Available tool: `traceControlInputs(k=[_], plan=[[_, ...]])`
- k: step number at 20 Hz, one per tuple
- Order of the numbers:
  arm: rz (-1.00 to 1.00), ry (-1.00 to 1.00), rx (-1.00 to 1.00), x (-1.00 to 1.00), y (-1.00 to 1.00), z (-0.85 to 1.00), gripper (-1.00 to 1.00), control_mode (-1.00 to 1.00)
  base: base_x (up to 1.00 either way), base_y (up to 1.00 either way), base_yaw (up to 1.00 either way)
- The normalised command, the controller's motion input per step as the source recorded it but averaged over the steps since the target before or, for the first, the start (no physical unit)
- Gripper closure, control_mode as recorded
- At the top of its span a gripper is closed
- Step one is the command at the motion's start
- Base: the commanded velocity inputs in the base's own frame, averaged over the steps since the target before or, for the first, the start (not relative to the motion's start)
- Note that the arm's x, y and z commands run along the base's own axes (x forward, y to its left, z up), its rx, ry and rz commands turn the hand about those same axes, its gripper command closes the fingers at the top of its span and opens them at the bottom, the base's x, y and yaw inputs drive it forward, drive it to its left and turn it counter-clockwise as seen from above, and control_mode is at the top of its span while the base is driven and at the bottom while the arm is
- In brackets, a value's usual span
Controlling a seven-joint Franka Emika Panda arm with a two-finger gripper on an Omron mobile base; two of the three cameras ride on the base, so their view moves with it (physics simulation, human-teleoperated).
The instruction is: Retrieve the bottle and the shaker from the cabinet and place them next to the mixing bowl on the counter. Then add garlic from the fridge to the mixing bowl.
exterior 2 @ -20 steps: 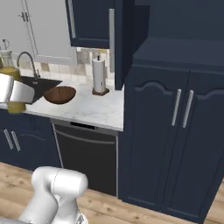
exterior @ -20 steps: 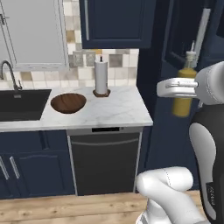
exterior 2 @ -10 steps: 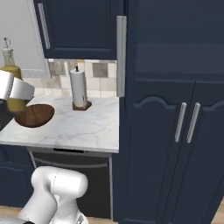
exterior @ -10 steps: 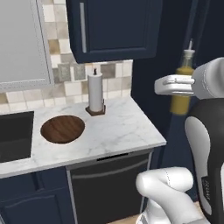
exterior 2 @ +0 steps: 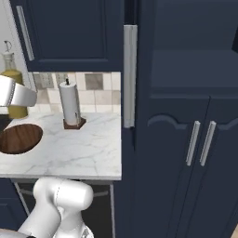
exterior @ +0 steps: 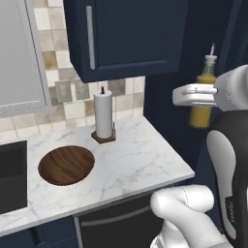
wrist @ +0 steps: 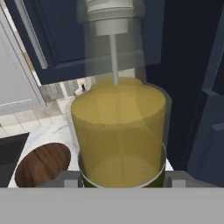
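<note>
Carrying the bottle (exterior: 202, 104) upright in my pincer (exterior: 193, 95), jaws partly closed round its body, I hold it in the air off the counter's (exterior: 140, 164) right end; step 1 of 3 is in hand; next I judge I must swing left and lower it beside the mixing bowl (exterior: 66, 164); marble is bare between bowl and paper-towel roll (exterior: 103, 115), navy cabinets above.

Glossy white rounded arm (exterior: 227, 160), dark joints.

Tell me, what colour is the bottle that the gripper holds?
The bottle is olive-yellow, with a clear neck; the hand view shows it best.
</note>
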Motion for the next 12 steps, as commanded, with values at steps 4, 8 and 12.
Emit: traceControlInputs(k=[4,8,12], plan=[[0.0,0.0,0.0,0.0,0.0,0.0,1.0,1.0,0.09,0.33,-0.06],[0.0,0.0,0.0,0.0,0.0,0.0,1.0,1.0,0.2,0.44,0.01],[0.0,0.0,0.0,0.0,0.0,0.0,1.0,1.0,0.42,0.38,0.08]])
